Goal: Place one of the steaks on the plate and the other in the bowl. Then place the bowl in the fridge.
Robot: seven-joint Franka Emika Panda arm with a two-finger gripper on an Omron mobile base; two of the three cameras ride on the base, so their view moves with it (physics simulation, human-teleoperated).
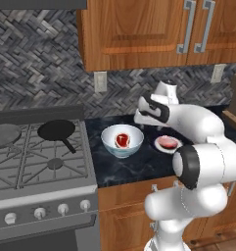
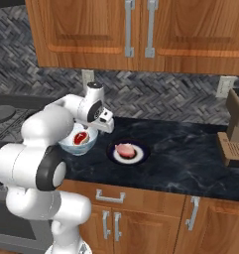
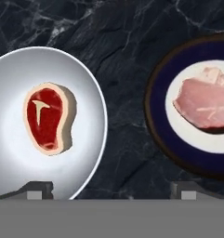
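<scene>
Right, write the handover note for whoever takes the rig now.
Gripper: open, holding nothing, hanging above the counter between bowl and plate.
Bowl: on the counter beside the stove, one steak lying inside.
Plate: on the counter near the bowl, the other steak on it.
Done: both steaks placed.
Left: grasp the bowl and put it in the fridge.
</scene>
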